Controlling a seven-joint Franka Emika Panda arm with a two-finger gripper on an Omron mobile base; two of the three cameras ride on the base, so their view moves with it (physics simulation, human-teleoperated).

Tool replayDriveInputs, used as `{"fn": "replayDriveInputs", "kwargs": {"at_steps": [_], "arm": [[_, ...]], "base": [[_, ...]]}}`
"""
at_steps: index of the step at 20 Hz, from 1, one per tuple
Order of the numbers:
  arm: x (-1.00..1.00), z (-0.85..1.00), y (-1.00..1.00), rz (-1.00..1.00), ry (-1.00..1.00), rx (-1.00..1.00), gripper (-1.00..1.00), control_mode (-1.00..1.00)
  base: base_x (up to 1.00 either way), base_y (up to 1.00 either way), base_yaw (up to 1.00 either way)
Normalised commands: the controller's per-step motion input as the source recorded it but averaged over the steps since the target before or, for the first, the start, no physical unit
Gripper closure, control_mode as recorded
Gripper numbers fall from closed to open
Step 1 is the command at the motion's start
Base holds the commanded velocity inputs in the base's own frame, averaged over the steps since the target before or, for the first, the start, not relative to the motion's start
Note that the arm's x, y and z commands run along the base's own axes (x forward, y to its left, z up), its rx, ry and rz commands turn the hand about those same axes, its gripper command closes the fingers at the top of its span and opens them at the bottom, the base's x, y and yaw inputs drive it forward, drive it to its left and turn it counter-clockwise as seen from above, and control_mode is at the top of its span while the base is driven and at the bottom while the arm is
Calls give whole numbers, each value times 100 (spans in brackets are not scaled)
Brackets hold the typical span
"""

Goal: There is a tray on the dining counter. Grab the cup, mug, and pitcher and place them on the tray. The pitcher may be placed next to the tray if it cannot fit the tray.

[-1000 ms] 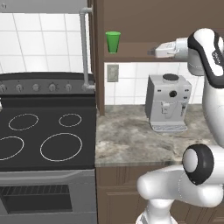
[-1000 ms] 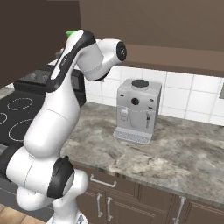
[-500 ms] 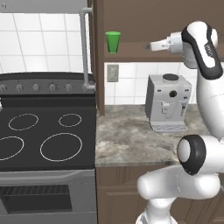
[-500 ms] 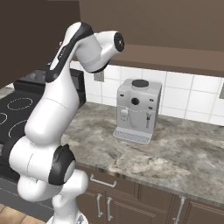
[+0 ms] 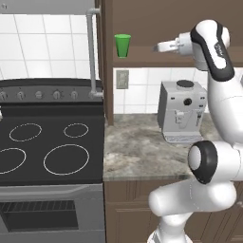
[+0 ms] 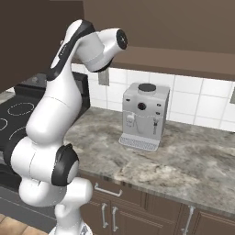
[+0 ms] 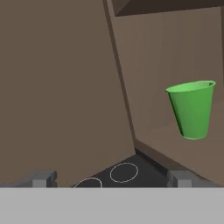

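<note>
since a second earlier the arm [image 5: 209,104] had swung its upper link over and pushed its hand leftward along the shelf [image 5: 142,60], so the gripper [image 5: 157,47] sat nearer the cup [image 5: 123,45] than before; the stove [image 5: 47,147], counter [image 5: 142,152] and coffee machine [image 5: 182,111] kept their places, so the base had not driven.

the gripper was spread fully wide and held nothing. the cup stood upright on the shelf beside the dark cabinet wall, with clear air between it and the fingertips [image 7: 43,178]. from the hand's camera the cup [image 7: 191,109] sat well off to one side of the line between the tips, not centred.

the main risk, as i judged it, was that offset: a straight advance would probably bring one finger against the cup's side rather than around it, tipping the light tumbler or shoving it against the back panel. if knocked off the front edge it could drop toward the stove or counter below. the cup tapered downward, so a grip taken low might slide; a squeeze near the rim would likely seat better. the shelf's underside and cabinet wall looked close to the hand, though how close was hard to tell, and a scrape there could jolt the approach.
</note>
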Motion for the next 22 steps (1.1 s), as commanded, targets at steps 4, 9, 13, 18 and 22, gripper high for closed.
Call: {"fn": "replayDriveInputs", "kwargs": {"at_steps": [4, 9, 13, 18, 22], "arm": [[10, 0, 7, 0, 3, 0, -100, -100], [10, -3, 6, 0, 0, 0, -100, -100], [14, -8, 8, 0, 0, 0, -100, -100], [13, -16, 8, 0, 0, 0, -100, -100], [19, -9, 8, 0, 0, 0, -100, -100]], "base": [[0, 0, 0], [0, 0, 0], [0, 0, 0], [0, 0, 0], [0, 0, 0]]}}
